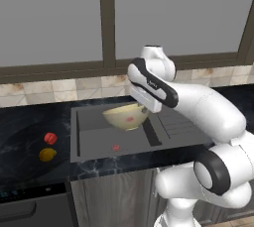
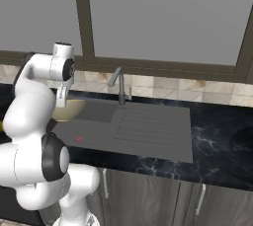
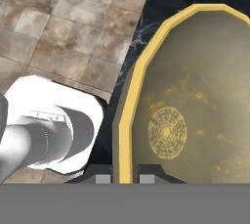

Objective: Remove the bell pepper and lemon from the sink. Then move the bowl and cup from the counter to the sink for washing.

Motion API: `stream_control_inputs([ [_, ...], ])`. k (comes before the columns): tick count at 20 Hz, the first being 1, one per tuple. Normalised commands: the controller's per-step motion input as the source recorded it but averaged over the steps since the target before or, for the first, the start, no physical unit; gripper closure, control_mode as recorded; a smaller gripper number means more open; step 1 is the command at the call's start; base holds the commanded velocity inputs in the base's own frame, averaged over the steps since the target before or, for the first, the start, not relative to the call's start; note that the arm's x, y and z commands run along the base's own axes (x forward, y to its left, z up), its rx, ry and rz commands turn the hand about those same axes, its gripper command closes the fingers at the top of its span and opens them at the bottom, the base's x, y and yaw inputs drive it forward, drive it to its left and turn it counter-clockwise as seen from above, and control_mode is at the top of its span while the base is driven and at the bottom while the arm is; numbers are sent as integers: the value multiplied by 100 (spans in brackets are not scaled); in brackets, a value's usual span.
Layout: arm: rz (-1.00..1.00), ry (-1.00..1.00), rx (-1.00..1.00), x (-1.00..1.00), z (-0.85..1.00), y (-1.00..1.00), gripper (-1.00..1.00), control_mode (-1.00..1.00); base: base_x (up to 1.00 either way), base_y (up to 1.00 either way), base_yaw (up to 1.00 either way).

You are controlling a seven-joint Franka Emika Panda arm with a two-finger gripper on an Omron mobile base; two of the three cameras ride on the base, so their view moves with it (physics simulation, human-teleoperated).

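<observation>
**Bowl in the jaws, hanging over the basin**

Nearest me, I am looking down the hand view at the gripper [image 3: 123,178]: its jaws are pinching the yellow rim of the bowl [image 3: 195,100], one tip inside the wall and one outside. From the left base view, the bowl [image 1: 126,116] is hanging above the dark sink [image 1: 94,144], clear of the basin floor and the reddish drain spot [image 1: 115,147]. To finish this step well, I am thinking of lowering straight down, keeping the bowl level so the rim does not slip, and letting go only once its base is resting on the basin floor. Farther off on the black surface [image 1: 25,141], left of the sink, the bell pepper [image 1: 50,138] and lemon [image 1: 47,154] are lying just beside each other. At the back, the faucet [image 2: 118,86] is standing clear of the bowl's path.
</observation>
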Motion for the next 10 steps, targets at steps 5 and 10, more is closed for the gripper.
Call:
stream_control_inputs([
  [5,3,-6,2,30,-27,19,100,-100,0,0,0],
  [10,1,-2,1,31,-33,7,100,-100,0,0,0],
])
